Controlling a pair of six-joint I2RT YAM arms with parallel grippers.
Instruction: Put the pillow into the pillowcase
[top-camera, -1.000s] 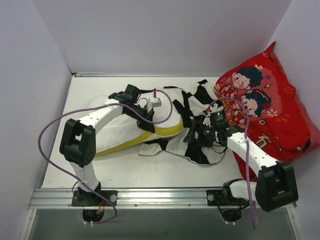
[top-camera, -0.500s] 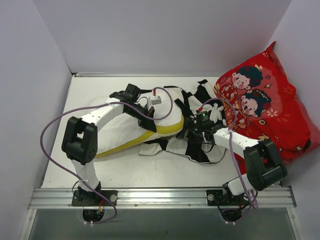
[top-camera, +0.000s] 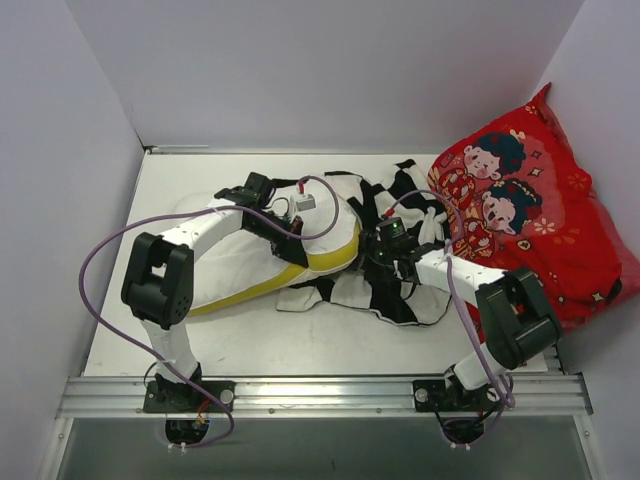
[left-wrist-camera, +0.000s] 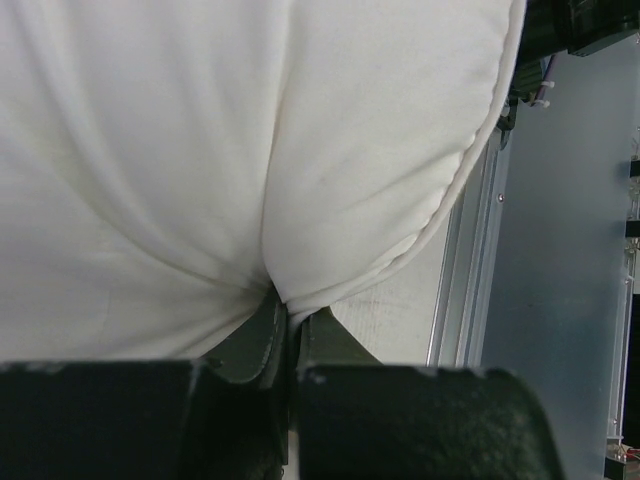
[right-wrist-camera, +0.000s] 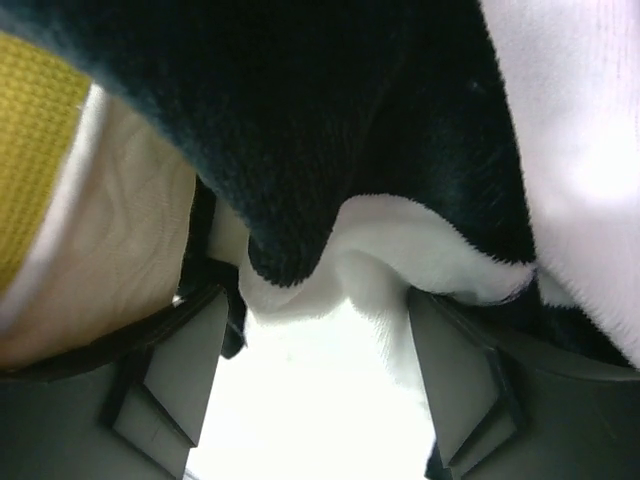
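The cream pillow (top-camera: 235, 262) with its yellow edge band lies mid-table, its right end against the black-and-white checked pillowcase (top-camera: 395, 295). My left gripper (top-camera: 293, 245) rests on top of the pillow. In the left wrist view it (left-wrist-camera: 290, 315) is shut on a pinched fold of the pillow (left-wrist-camera: 200, 150). My right gripper (top-camera: 374, 250) is at the pillowcase's left edge, beside the yellow band. In the right wrist view it (right-wrist-camera: 320, 370) is open, with pillowcase fabric (right-wrist-camera: 380, 130) bunched between and above the fingers (right-wrist-camera: 170, 370), and the pillow (right-wrist-camera: 120, 260) at left.
A large red cartoon-printed cushion (top-camera: 530, 220) leans in the back right corner, close to the right arm. White walls enclose the table on the left, back and right. A metal rail (top-camera: 320, 395) runs along the near edge.
My right arm has folded at the elbow and its gripper has moved left, up to the pillow's yellow end. My left gripper has stayed on the pillow, shifting slightly.
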